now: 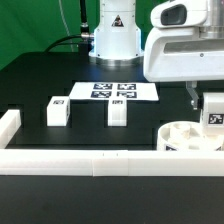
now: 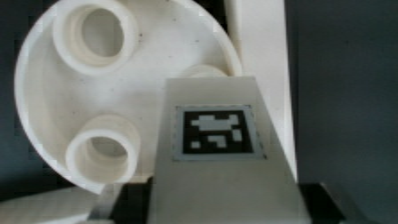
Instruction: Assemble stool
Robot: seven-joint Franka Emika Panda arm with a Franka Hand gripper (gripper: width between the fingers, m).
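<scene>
The round white seat (image 1: pixel 186 135) lies on the black table at the exterior view's right, sockets up. In the wrist view the seat (image 2: pixel 98 95) shows two open sockets. My gripper (image 1: pixel 201 100) is shut on a white block leg (image 1: pixel 213 112) with a black-and-white tag and holds it upright over the seat's right part. In the wrist view this leg (image 2: pixel 217 150) fills the middle between the dark fingers (image 2: pixel 125 205), its tag facing the camera, and its far end hides a third socket. Two more legs, one at the left (image 1: pixel 57 110) and one in the middle (image 1: pixel 117 112), stand on the table.
The marker board (image 1: pixel 115 91) lies flat at the back centre. A long white border rail (image 1: pixel 100 160) runs along the front, with a short rail piece (image 1: pixel 10 130) at the left. The arm's white base (image 1: pixel 112 35) stands behind the board.
</scene>
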